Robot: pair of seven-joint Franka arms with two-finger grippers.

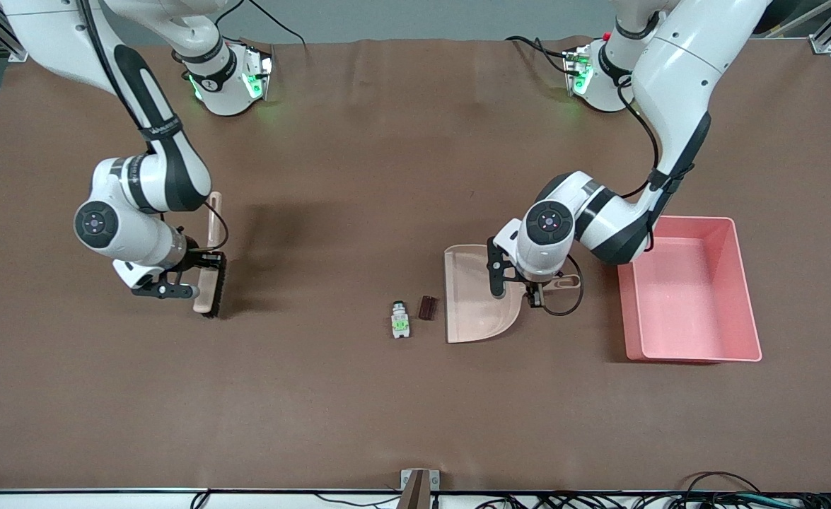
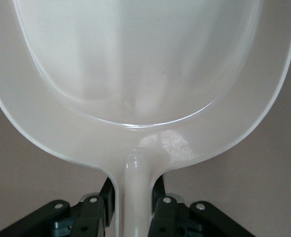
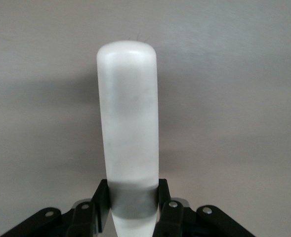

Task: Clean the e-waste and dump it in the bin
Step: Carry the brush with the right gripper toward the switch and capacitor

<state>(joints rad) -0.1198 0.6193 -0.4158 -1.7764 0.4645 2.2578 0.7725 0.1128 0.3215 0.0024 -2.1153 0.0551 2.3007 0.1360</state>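
E-waste: we see the white-grey component [image 1: 400, 319] and the dark maroon-black block [image 1: 427, 307] side by side near the table's middle, just off the dustpan's open lip.
Dustpan: we hold the dustpan [image 1: 477, 295] flat by its handle; the left gripper [image 1: 537, 292] has its fingers [image 2: 161, 195] clamped on that handle.
Bin: the pink bin [image 1: 744, 297] sits toward the left arm's end, beside the dustpan.
Brush: the right gripper [image 1: 199, 276] is clamped on the brush [image 1: 211, 274], well apart from both parts, toward the right arm's end.
Risk: we judge a fast sweep could flick the small parts past the lip, or nudge the pan if its edge lifts.
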